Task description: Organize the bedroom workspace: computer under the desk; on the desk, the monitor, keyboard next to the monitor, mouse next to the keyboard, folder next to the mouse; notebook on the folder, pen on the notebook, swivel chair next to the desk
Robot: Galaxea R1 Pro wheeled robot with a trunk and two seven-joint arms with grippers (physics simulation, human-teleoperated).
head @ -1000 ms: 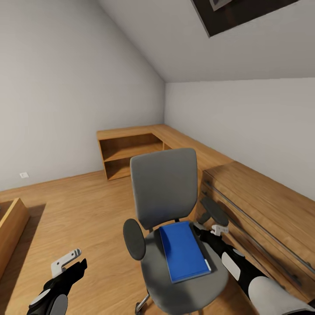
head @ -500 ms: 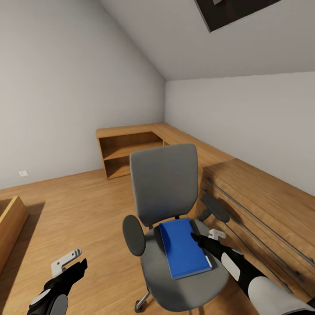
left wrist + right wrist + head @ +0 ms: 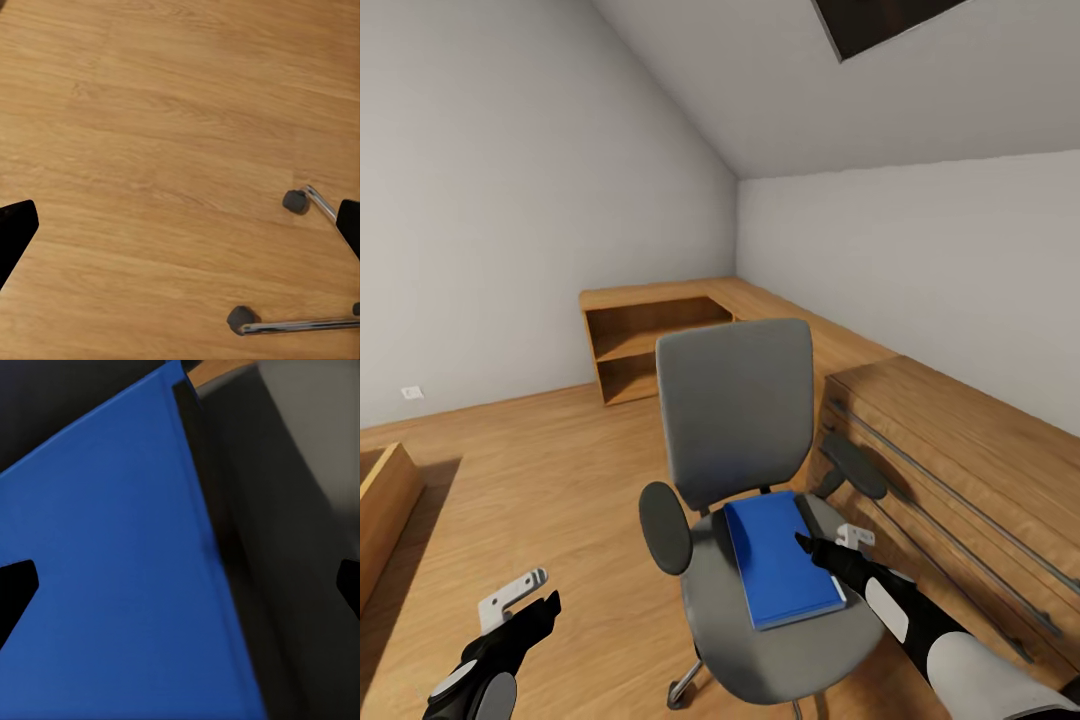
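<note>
A blue folder (image 3: 778,560) lies flat on the seat of the grey swivel chair (image 3: 735,420), which stands on the wooden floor beside a wooden drawer unit. My right gripper (image 3: 810,548) hovers over the folder's right edge, open. In the right wrist view the folder (image 3: 112,585) sits close under the right gripper (image 3: 180,585), whose dark fingertips are spread wide with nothing between them. My left gripper (image 3: 530,612) hangs low at the chair's left, open and holding nothing. In the left wrist view the left gripper (image 3: 180,225) is over bare floor, with the chair's casters (image 3: 295,201) in sight.
A wooden drawer unit (image 3: 960,470) stands right of the chair, touching distance from its armrest (image 3: 853,466). A low corner shelf unit (image 3: 650,340) runs along the back walls. Another wooden piece (image 3: 385,500) sits at the left edge. Open floor lies left of the chair.
My right gripper has slid a little from the folder's far right corner inward over its right edge. The head view has tilted slightly. The left arm has stayed put.
</note>
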